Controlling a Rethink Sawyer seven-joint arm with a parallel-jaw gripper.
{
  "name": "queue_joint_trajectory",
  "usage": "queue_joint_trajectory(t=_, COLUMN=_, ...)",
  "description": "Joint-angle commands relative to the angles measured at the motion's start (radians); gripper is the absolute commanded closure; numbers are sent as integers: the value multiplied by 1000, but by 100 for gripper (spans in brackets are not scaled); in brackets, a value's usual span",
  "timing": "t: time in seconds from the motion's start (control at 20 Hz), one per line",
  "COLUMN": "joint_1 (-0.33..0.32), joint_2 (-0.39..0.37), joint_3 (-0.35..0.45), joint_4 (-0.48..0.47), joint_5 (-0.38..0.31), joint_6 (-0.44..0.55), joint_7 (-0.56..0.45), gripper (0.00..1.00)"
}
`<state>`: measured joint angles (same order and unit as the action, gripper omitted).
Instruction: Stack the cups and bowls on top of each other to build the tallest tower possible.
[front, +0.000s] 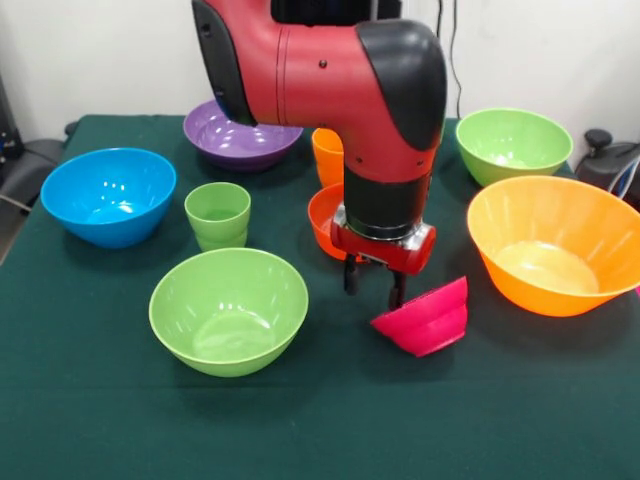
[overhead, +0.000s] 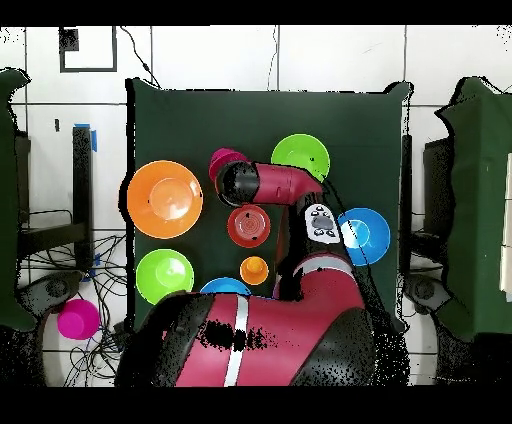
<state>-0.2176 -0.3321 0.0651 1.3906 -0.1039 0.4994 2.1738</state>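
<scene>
Small magenta glossy plastic bowl (front: 425, 318) sits tilted on the green cloth surface (front: 90, 400), rim facing up toward the tool (front: 375, 285), one edge lifted. Tool's 2 black fingers (front: 351, 275) hang just beside the raised rim, apart; can't tell whether one finger is touching the rim or clear of it.

Risks from here, as I judge them:
- Bowl is tipped and glossy, so a pinch on the thin rim could slip and the bowl would flop or skid off.
- If it slides right it meets the large orange plastic bowl (front: 555, 245) close by.
- Small orange-red bowl (front: 325, 218) sits right behind the tool; any swing back could clip it, or the orange tumbler (front: 327, 152) behind that.
- Nothing is stacked yet: light green tumbler (front: 218, 213), near light green bowl (front: 228, 308), blue bowl (front: 108, 195), purple bowl (front: 240, 135) and far light green bowl (front: 512, 142) all stand apart, so the tower has no base picked.
</scene>
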Motion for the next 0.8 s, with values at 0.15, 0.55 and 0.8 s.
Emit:
queue_joint_trajectory(t=0.15, joint_1=47, joint_2=-71, joint_3=33, joint_4=-178, joint_5=42, joint_6=258, joint_7=42, gripper=0)
queue_joint_trajectory(t=0.55, joint_1=41, joint_2=-70, joint_3=41, joint_4=-172, joint_5=45, joint_6=252, joint_7=38, gripper=0)
queue_joint_trajectory(t=0.8, joint_1=46, joint_2=-75, joint_3=43, joint_4=-165, joint_5=57, joint_6=249, joint_7=46, gripper=0)
